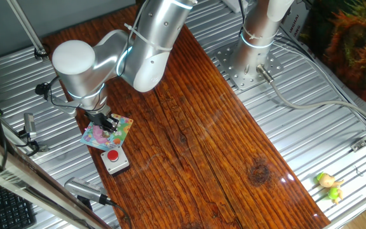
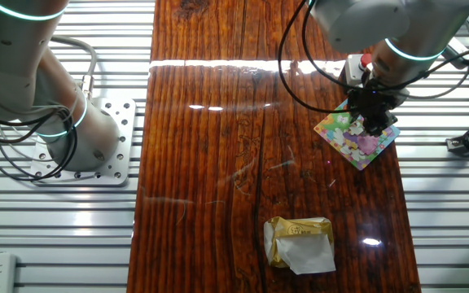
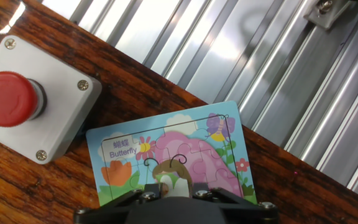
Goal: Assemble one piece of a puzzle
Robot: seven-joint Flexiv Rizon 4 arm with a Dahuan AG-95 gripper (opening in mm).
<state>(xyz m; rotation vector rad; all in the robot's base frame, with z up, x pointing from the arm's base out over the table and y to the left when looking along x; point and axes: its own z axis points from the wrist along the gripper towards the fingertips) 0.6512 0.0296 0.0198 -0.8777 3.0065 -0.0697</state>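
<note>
Carefully, I press straight down beneath my gripper (image 3: pixel 169 198) onto the puzzle (image 3: pixel 185 149); I cannot tell my fingers' spread.

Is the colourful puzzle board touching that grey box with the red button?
Apart. The hand view shows a strip of bare wood between the puzzle and the grey box.

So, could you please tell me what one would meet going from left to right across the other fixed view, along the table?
Robot base plate → crumpled gold-and-white wrapper → the puzzle, with the claw down over its right part.
</note>
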